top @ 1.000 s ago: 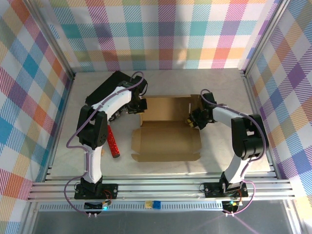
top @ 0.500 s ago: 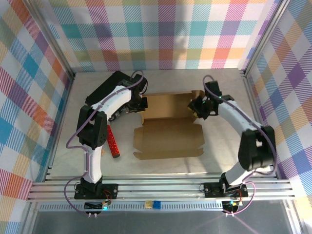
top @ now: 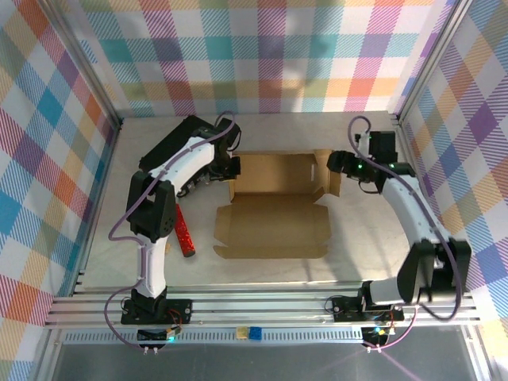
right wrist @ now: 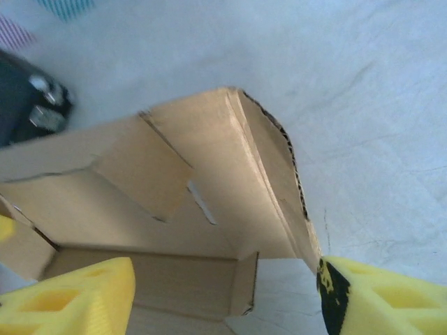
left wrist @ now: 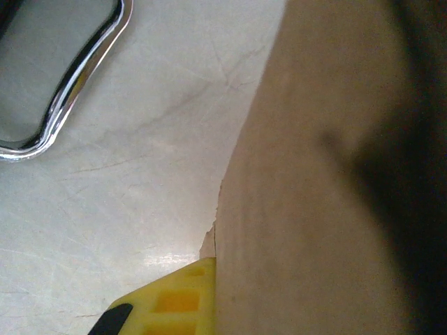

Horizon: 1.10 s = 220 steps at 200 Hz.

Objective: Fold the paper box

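- The paper box (top: 270,226) is seen lying open near the middle of the table (top: 353,254). Its broad panel is spread flat on the near side, and its far half is raised into shallow walls.
- The box's far left flap is pinched by the left gripper (top: 231,168), whose jaws are pressed together on the cardboard. In the left wrist view one yellow pad (left wrist: 174,303) is set against the brown sheet.
- The right gripper (top: 332,173) is held just beside the box's far right corner with its jaws spread wide. In the right wrist view its yellow fingers (right wrist: 77,296) are seen on either side of the box's raised right end.
- A black case (top: 167,143) with a chrome handle (left wrist: 77,91) is found to the far left of the box, partly under the left arm.
- A red stick (top: 185,230) is laid on the table left of the box, apart from it.
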### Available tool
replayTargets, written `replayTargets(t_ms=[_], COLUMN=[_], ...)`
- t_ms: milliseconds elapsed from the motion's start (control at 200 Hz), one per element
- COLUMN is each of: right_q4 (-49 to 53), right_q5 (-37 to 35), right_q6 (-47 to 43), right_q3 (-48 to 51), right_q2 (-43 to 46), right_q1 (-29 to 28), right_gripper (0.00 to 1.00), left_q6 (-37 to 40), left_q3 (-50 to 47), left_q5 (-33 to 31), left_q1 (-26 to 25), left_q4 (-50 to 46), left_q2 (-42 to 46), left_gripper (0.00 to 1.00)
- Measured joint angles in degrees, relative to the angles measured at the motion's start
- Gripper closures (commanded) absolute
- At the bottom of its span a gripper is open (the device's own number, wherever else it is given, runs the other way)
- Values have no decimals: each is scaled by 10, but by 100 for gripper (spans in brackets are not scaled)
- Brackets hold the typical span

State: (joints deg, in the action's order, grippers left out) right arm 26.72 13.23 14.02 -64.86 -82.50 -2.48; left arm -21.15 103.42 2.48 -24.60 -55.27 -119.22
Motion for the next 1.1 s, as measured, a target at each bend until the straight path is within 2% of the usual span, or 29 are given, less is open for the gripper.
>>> replayTargets(t_ms=[150,285,515,820,895,990,1100], right_q4=[17,33,33,28,30,30,35], right_q5=[-10,-25,-39,-10,-15,-24,-59], right_q6=[-46,-63,-73,-71,-65,-54,-41], right_q3=[-28,-35,-41,-41,-41,-41,-42], right_q2=[-88,-92,-93,-137,-138,-138,-128], right_q1=[0,2,9,10,10,9,-9], right_gripper=[36,45,43,63,76,100,100], left_q6=[5,9,11,12,12,12,12], left_q3=[0,0,1,7,7,7,8], left_q5=[0,0,0,0,0,3,11], left_q1=[0,0,0,0,1,1,0], left_q4=[-5,-5,-6,-16,-16,-16,-16], left_q2=[-5,-5,-6,-13,-15,-18,-23], left_gripper=[100,100,100,100,100,100,100])
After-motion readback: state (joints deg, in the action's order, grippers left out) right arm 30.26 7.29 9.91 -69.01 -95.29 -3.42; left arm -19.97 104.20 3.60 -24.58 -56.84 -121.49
